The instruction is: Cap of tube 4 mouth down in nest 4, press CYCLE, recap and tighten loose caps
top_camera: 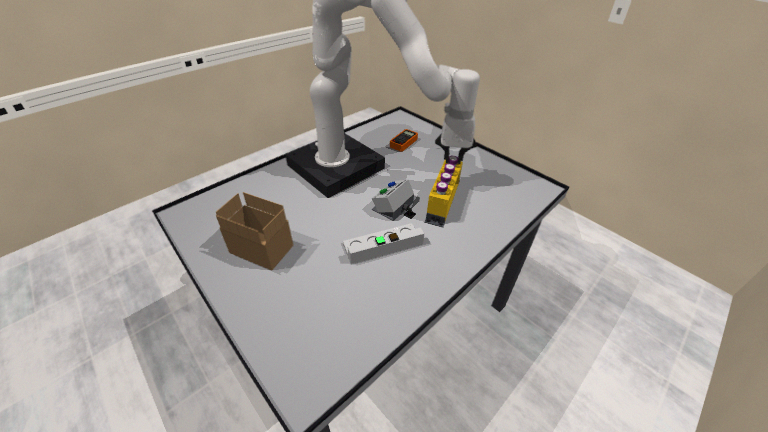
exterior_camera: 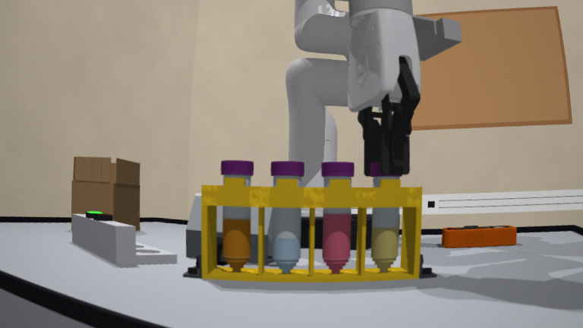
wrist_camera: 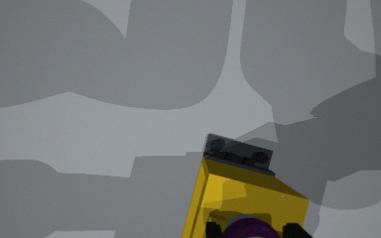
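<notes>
Gripper [exterior_camera: 383, 168] is clamped on the purple cap [exterior_camera: 374, 169] of the far-right tube in the yellow rack [exterior_camera: 309, 197]. With the green lamp [exterior_camera: 94, 212] lit and all caps on, this looks like tightening; next, twist until it stops

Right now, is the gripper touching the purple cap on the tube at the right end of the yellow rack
Touching. In the exterior view the gripper has its black fingers closed around the cap of the rightmost tube, covering most of it.
</notes>
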Robot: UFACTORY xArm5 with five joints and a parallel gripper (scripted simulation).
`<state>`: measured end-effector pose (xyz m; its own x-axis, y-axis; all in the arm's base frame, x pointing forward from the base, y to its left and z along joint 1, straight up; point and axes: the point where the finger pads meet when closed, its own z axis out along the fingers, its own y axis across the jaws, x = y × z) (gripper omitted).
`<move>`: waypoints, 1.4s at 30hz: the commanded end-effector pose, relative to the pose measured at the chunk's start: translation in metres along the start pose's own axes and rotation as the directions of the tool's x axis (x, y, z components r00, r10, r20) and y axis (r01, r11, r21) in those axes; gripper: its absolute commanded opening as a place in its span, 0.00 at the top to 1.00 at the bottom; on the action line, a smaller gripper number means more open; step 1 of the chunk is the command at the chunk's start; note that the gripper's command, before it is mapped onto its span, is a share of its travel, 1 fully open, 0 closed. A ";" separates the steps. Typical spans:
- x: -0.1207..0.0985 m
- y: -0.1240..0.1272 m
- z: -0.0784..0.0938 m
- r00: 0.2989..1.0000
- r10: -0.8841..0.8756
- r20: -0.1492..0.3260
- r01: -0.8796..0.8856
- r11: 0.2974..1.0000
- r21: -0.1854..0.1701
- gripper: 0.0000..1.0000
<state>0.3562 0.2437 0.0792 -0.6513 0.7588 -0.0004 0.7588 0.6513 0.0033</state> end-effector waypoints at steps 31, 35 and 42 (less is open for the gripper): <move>0.000 0.001 -0.001 0.887 0.462 -0.004 -0.462 0.887 -0.002 1.00; 0.000 0.001 -0.001 0.883 0.469 -0.004 -0.470 0.883 -0.002 0.54; 0.000 0.001 -0.001 0.883 0.469 -0.004 -0.470 0.883 -0.002 0.54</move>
<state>0.3559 0.2435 0.0788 -0.2190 0.9757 0.0008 0.9757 0.2190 0.0020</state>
